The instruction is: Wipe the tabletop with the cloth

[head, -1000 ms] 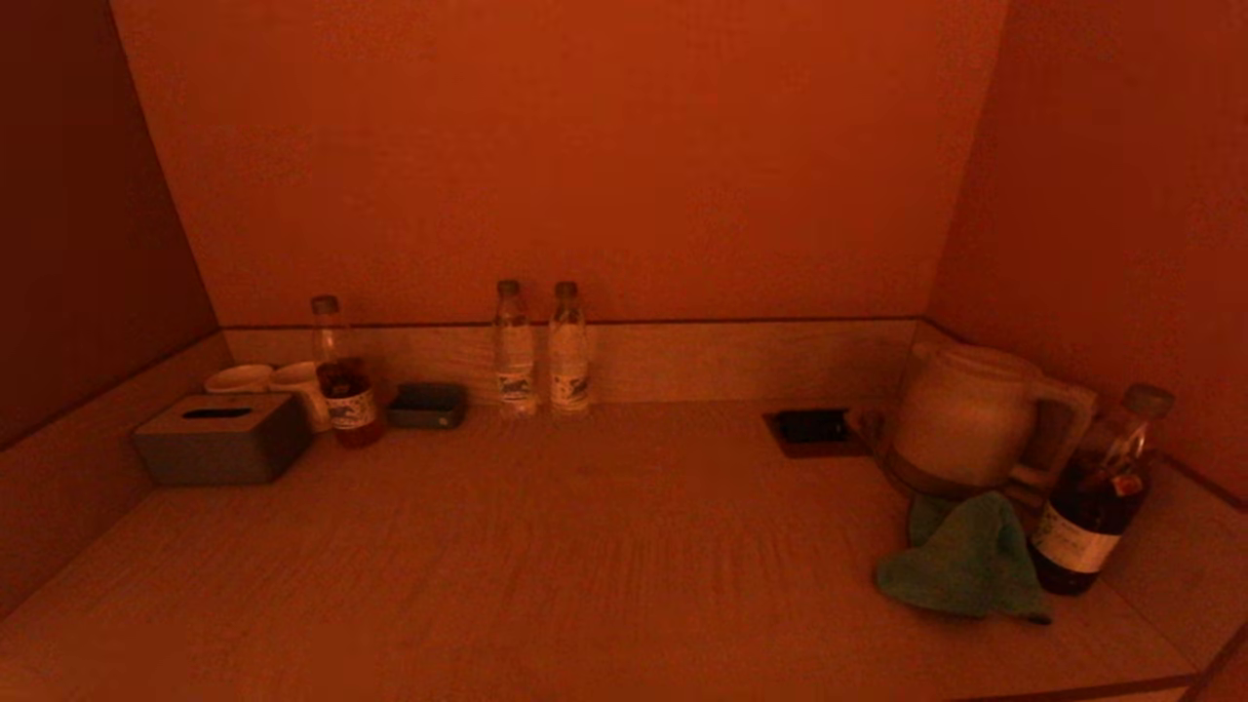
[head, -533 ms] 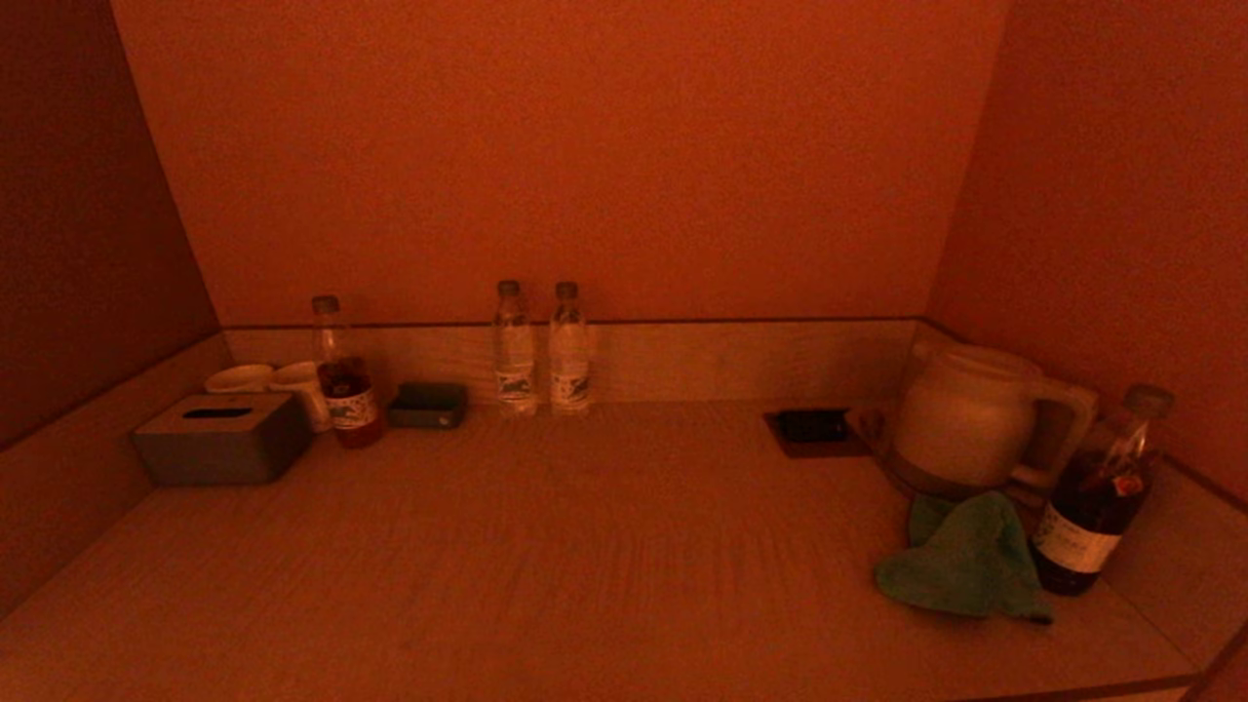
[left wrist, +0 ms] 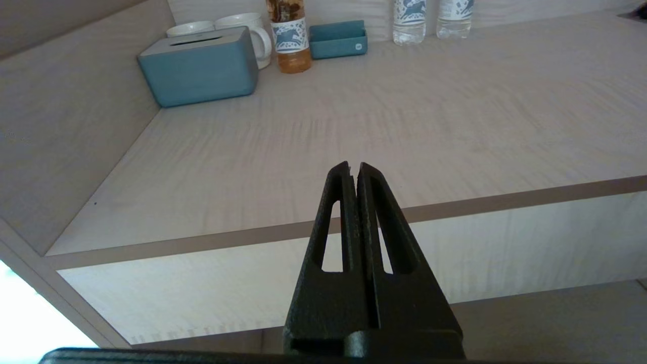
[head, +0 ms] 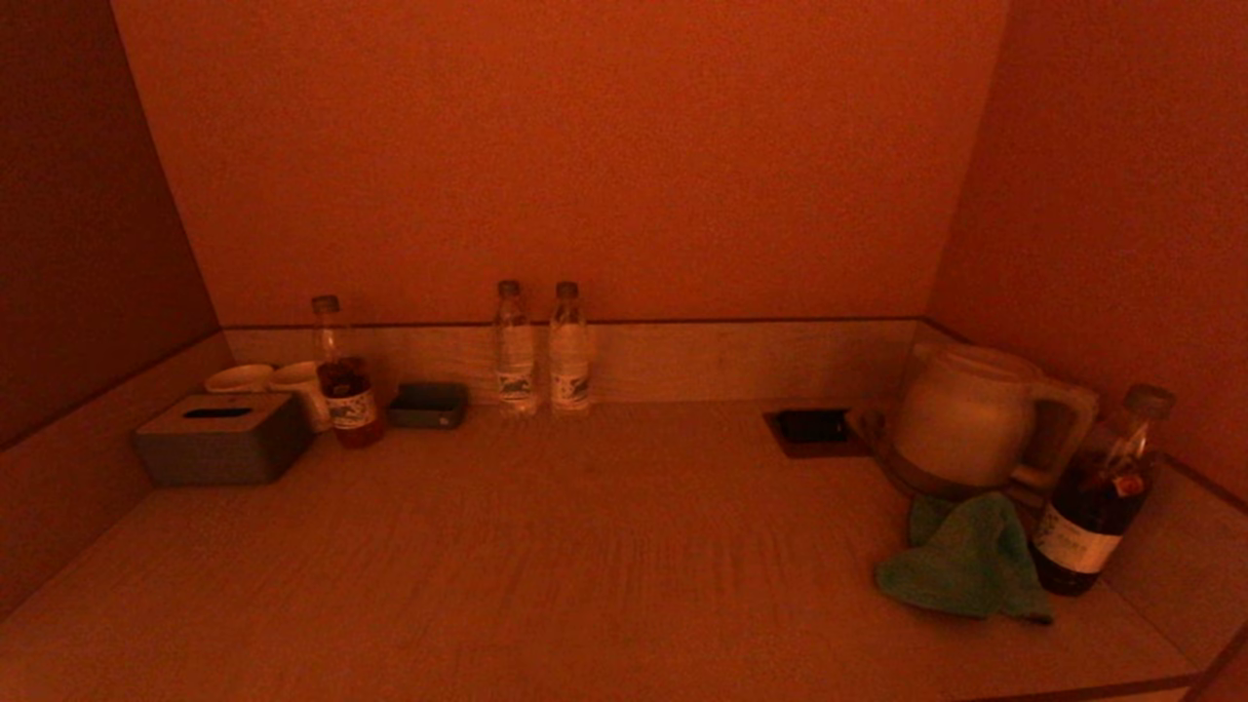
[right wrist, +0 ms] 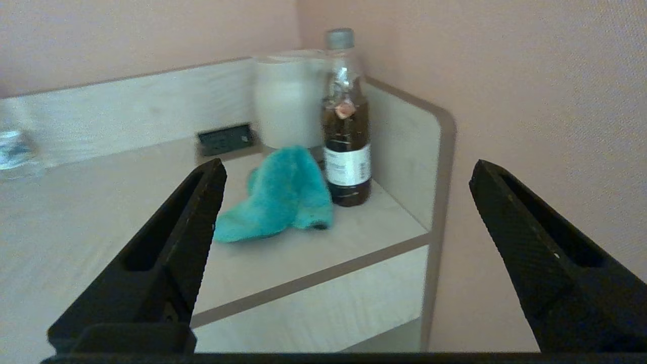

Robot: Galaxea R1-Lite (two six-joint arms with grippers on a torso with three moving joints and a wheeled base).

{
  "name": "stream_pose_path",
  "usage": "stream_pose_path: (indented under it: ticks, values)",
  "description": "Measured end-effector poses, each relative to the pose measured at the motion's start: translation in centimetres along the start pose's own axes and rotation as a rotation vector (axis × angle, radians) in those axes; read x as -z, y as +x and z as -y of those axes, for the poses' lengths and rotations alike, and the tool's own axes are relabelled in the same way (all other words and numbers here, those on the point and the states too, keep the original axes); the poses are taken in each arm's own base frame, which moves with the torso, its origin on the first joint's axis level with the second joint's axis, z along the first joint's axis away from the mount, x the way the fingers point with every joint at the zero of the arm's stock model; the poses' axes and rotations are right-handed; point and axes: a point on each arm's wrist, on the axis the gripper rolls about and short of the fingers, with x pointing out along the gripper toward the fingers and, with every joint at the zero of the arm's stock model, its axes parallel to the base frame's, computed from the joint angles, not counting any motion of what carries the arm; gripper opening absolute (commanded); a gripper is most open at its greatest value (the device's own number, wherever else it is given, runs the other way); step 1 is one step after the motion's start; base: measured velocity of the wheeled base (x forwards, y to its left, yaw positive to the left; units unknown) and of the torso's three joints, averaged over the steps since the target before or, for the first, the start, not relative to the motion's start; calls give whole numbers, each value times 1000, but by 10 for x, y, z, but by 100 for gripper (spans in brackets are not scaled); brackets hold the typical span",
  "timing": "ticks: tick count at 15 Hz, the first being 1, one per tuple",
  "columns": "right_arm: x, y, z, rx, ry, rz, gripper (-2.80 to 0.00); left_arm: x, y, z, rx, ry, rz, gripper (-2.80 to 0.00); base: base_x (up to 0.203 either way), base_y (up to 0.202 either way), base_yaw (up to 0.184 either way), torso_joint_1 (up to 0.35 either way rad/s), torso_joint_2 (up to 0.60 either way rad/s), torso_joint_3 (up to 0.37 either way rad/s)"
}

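1. The tabletop (head: 585,546) is the largest thing here: a wide, flat board of pale wood grain with a low rim at the back and the sides. It looks smooth and bare in the middle.
2. The kettle (head: 965,414) is round and light in colour, standing in the far right corner. Just in front of it, toward us, lies the cloth.
3. The tissue box (head: 222,439) is a blue-grey block at the far left, well apart from the cloth.
4. The cloth (right wrist: 283,194) is soft, fluffy and teal, crumpled in a loose heap near the right front corner. It touches, or nearly touches, the dark bottle (right wrist: 346,121) on its right. Its longer side seems to run from the kettle toward the front edge.
5. Our right gripper (right wrist: 349,169) is off the table, before the front edge, its jaws spread wide. The cloth lies ahead of it and a little toward the left finger, so we judge this arm is the nearer one and should reach forward.
6. Our left gripper (left wrist: 354,167) waits before the front edge on the left side, jaws pressed together and empty.
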Motion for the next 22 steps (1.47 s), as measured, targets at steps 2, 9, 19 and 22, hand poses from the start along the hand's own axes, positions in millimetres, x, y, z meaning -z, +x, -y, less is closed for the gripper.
stream_pose_path:
  ticks: [2, 9, 19, 22]
  values:
    - [7, -6, 1, -42, -2, 5, 0, 0, 0, 0, 0, 0, 0, -280, 0, 0, 0, 0, 0, 0]
    - [11, -16, 1, -191, -81, 46, 0, 0, 0, 0, -1, 0, 0, -280, 0, 0, 0, 0, 0, 0]
    - [25, -12, -1, -258, -102, 3, -280, 0, 0, 0, 0, 0, 0, -280, 0, 0, 0, 0, 0, 0]
    - [26, -11, -1, -258, -104, -1, -280, 0, 0, 0, 0, 0, -1, -280, 0, 0, 0, 0, 0, 0]
